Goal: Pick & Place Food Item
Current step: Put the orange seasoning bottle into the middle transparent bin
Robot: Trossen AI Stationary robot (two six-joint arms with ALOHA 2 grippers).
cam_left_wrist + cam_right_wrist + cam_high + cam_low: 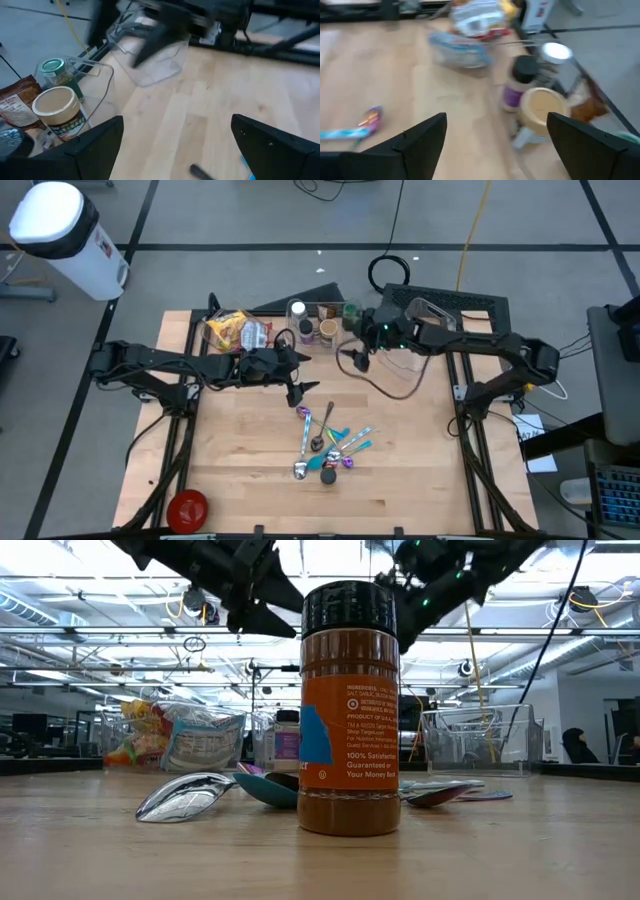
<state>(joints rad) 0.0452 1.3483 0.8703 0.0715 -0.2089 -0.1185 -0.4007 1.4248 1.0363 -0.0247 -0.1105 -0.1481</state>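
Food items crowd the table's far edge: snack bags point(235, 330) point(465, 45), a purple jar with a black lid point(520, 82), a tan-lidded jar point(57, 107) point(542, 110) and a green-lidded jar point(55, 72). An orange spice jar with a black cap point(350, 710) point(328, 475) stands upright on its base near the table's front, beside a pile of spoons point(325, 445). My left gripper point(300, 375) point(177, 145) hovers open above mid-table. My right gripper point(358, 360) point(495, 145) hovers open to its right, near the jars. Neither gripper has anything between its fingers.
A clear plastic container point(400, 370) point(150, 60) lies on the table's far right part, under the right arm. A red round object point(187, 508) sits at the near left corner. Bare wood lies between the spoons and the table's left edge.
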